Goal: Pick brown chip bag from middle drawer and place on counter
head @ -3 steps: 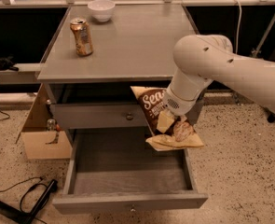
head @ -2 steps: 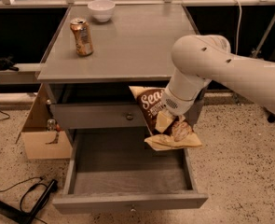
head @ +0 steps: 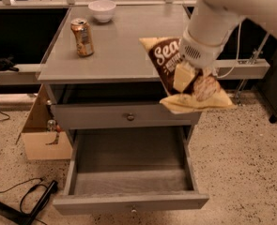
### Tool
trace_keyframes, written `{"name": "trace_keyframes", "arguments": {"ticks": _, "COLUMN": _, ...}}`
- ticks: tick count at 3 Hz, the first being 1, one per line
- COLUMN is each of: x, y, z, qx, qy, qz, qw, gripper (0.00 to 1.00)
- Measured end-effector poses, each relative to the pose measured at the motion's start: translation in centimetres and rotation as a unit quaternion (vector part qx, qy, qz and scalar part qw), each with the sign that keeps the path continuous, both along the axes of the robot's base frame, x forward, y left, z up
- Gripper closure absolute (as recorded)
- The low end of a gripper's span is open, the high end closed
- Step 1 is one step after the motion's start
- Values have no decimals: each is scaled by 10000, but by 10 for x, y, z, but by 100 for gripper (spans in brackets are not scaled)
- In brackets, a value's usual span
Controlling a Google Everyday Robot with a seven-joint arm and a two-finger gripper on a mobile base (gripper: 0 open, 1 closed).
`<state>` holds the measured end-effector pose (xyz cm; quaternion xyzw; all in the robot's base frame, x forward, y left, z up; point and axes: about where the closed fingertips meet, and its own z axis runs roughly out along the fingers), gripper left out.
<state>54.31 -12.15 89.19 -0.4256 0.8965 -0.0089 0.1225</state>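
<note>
The brown chip bag (head: 167, 60) hangs in my gripper (head: 194, 81), dark brown with cream ends and white script. The gripper is shut on the bag's lower right part and holds it above the counter's (head: 124, 50) front right edge, well above the drawers. The white arm comes in from the upper right. The middle drawer (head: 128, 165) is pulled out below, its ribbed grey floor bare, with a small knob on its front panel.
A tan-and-orange drink can (head: 82, 36) stands on the counter's left side. A white bowl (head: 102, 9) sits at the back left. A shut drawer front with a round knob (head: 130, 117) lies above the open drawer. A cardboard box (head: 39, 135) and cables lie on the floor at left.
The gripper has lifted the chip bag up from in front of the drawers to the level of the counter's front right edge. The view has not shifted.
</note>
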Motion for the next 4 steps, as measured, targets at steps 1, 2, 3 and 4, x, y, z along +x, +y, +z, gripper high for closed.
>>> {"name": "trace_keyframes", "arguments": {"ticks": 1, "x": 33, "y": -15, "z": 39, "qx": -241, "qy": -87, "qz": -4, "qw": 9997, "gripper": 100}}
{"name": "trace_keyframes", "arguments": {"ticks": 2, "x": 88, "y": -14, "z": 52, "qx": -207, "qy": -266, "qz": 57, "qw": 9994, "gripper": 100}}
{"name": "trace_keyframes", "arguments": {"ticks": 3, "x": 146, "y": 5, "z": 63, "qx": 273, "qy": -706, "qz": 94, "qw": 9971, "gripper": 100}}
{"name": "trace_keyframes", "arguments": {"ticks": 4, "x": 197, "y": 34, "z": 76, "qx": 873, "qy": -1184, "qz": 143, "qw": 9890, "gripper": 100}}
